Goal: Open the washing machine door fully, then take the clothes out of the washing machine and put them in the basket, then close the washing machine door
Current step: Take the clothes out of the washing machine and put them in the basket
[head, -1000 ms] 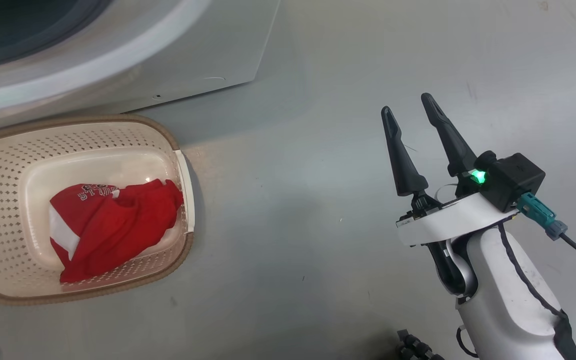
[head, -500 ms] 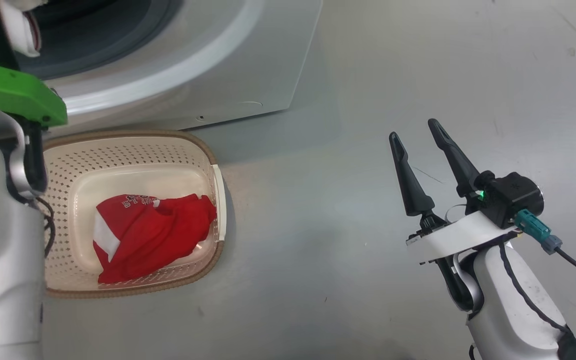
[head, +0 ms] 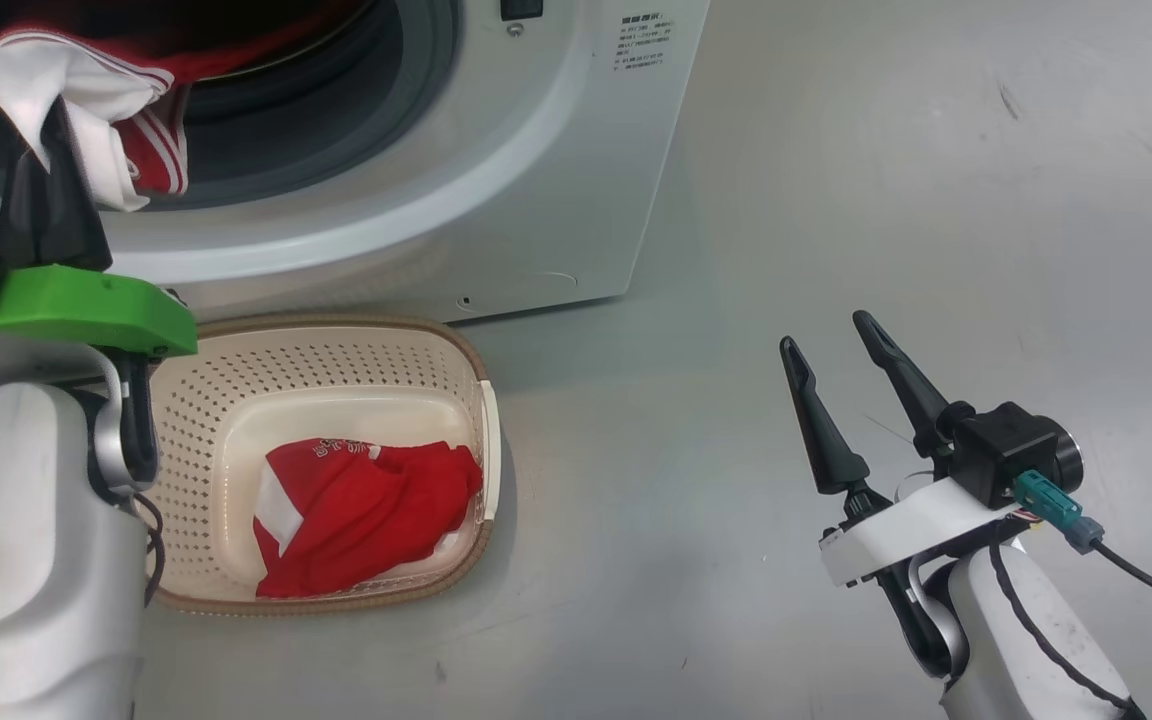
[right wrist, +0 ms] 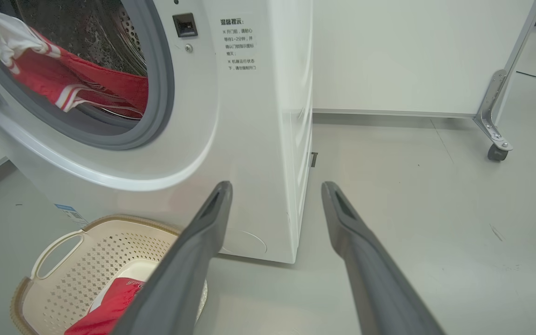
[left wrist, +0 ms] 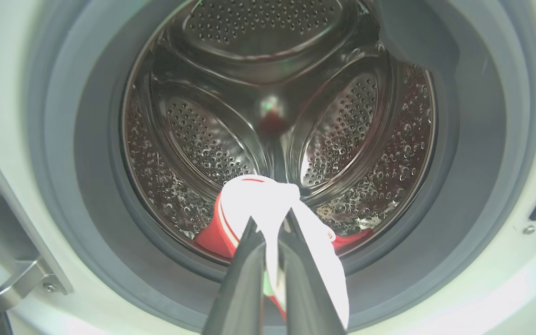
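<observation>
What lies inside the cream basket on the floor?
A crumpled red garment with a white panel lies in the basket, toward its near right corner. Whatever is beneath the garment is covered, and the robot's pale left forearm hides the basket's left end.

Floor (head: 836,200): we've a cream perforated plastic basket (head: 336,350) in frt of big white front-loading washing machine (head: 576,180).
In basket: red fabric garment (head: 366,515).
Drum mouth (head: 316,110): red-and-white garment (head: 86,80) draped over lip.

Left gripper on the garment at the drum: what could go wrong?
1. The left gripper pinches only a white edge of the garment; the red bulk lying in the drum could pull it free.
2. The trailing fabric may drag on the grey seal and fall outside the basket.
</observation>
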You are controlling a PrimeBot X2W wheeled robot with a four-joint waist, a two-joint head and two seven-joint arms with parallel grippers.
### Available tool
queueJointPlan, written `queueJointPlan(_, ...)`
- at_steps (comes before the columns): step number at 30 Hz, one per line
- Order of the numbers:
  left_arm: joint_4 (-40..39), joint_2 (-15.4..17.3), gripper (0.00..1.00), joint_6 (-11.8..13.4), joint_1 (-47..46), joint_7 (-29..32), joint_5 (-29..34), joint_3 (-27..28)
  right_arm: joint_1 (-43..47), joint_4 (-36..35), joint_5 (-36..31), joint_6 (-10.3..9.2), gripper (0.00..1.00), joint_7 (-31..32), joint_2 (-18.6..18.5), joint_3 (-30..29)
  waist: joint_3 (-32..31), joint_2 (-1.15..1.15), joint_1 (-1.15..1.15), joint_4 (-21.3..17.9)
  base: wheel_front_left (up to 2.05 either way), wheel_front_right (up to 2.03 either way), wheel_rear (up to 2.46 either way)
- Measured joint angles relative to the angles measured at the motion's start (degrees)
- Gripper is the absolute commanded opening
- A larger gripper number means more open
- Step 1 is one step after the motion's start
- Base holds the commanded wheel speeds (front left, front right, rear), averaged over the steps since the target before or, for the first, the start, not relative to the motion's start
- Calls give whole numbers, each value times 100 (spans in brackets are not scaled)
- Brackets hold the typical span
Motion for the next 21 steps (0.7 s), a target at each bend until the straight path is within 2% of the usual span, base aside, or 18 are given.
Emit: queueJointPlan(21, -1290, -275, 0, 110, 1073, -252, 163, -341, 644, 74, -42, -51, 100, 0, 38, -57, -1055, 0, 0, 295, 0, 0, 0)
